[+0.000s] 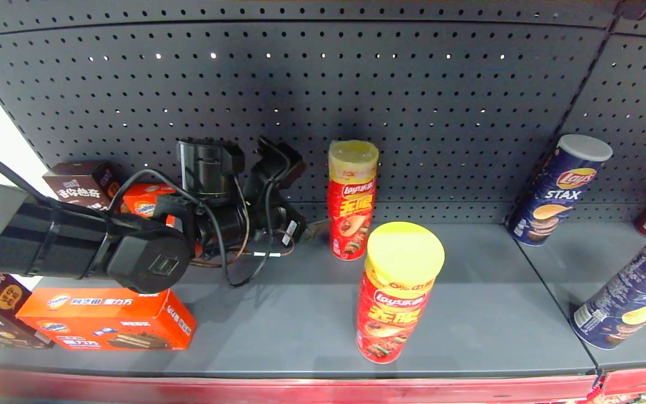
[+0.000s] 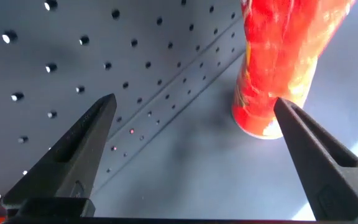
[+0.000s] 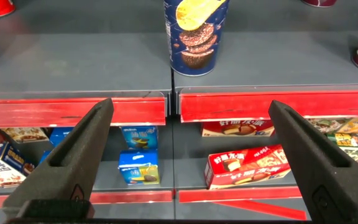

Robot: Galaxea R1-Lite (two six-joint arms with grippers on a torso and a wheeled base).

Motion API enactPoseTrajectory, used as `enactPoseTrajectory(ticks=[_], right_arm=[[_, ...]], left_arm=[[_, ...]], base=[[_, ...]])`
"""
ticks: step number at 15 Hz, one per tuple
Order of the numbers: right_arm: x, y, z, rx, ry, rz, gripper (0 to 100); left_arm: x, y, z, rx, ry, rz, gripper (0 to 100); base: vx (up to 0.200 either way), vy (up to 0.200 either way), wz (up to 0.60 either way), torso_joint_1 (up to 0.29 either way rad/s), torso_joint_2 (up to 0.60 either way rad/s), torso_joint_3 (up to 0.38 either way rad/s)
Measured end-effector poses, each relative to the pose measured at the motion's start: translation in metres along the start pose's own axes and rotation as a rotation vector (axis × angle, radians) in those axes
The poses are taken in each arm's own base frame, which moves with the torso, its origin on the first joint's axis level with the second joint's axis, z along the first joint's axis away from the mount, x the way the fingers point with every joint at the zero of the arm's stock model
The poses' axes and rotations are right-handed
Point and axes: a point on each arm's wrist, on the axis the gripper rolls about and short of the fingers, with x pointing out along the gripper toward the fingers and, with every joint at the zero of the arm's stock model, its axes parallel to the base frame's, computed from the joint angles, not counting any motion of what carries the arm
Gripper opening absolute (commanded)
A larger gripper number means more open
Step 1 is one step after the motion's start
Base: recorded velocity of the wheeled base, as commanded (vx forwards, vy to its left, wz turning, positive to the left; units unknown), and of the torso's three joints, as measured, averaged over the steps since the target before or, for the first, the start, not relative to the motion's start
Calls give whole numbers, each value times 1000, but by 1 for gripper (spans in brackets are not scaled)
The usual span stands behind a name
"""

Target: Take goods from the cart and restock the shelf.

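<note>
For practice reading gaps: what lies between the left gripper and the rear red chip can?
Nothing: only bare grey shelf separates the left gripper from the rear red can, as the left wrist view shows.

L arm (image 1: 65, 241) extended fwd, cabled wrist (image 1: 227, 219) right behind L gripper (image 2: 194, 98); its fingers (image 2: 79, 143) spread wide apart. R gripper (image 3: 191, 101) likewise agape, both fingers well apart, angled downward.

In the head view we saw the rear can (image 1: 352, 202) at centre on the shelf (image 1: 278, 325), against the pegboard (image 1: 300, 101), with the front can (image 1: 398, 292) below it near the shelf's edge. The left tool (image 2: 194, 102) sat just left of the rear can. At lower left lay boxes (image 1: 107, 320), at right three more cans (image 1: 558, 191).
</note>
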Motion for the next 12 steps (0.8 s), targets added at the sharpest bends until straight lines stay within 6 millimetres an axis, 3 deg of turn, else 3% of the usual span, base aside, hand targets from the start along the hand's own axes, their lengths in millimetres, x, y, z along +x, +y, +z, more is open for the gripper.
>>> enactPoseTrajectory(ticks=[6, 12], right_arm=[[0, 0, 0, 0, 0, -1, 100], [0, 0, 0, 0, 0, 0, 100]], left_arm=[[-2, 0, -1, -1, 15, 29, 100], [15, 0, 2, 4, 4, 41, 100]], base=[[0, 0, 0, 0, 0, 0], [0, 0, 0, 0, 0, 0]])
